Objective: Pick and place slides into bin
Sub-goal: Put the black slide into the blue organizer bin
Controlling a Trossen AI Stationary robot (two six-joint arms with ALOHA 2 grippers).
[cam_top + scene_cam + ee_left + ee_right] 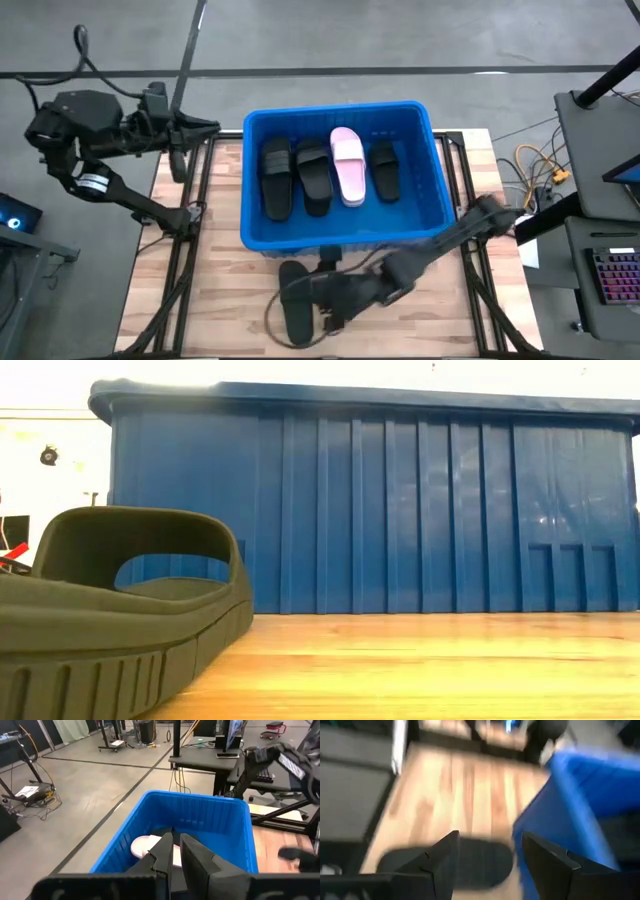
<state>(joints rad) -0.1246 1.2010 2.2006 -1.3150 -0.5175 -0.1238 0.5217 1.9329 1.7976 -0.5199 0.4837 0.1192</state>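
Slide (293,300) lies seemingly beyond open right gripper (325,295)

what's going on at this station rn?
Two-arm robot is loading slides into the blue bin. Four are already inside, side by side: three black ones and a pale pink one. One black slide lies on the table in front of the bin. The right gripper is still well above the table, moving toward that slide with its fingers open, not holding it. The left gripper is shut and empty, parked off the table's far left corner, pointing at the bin.
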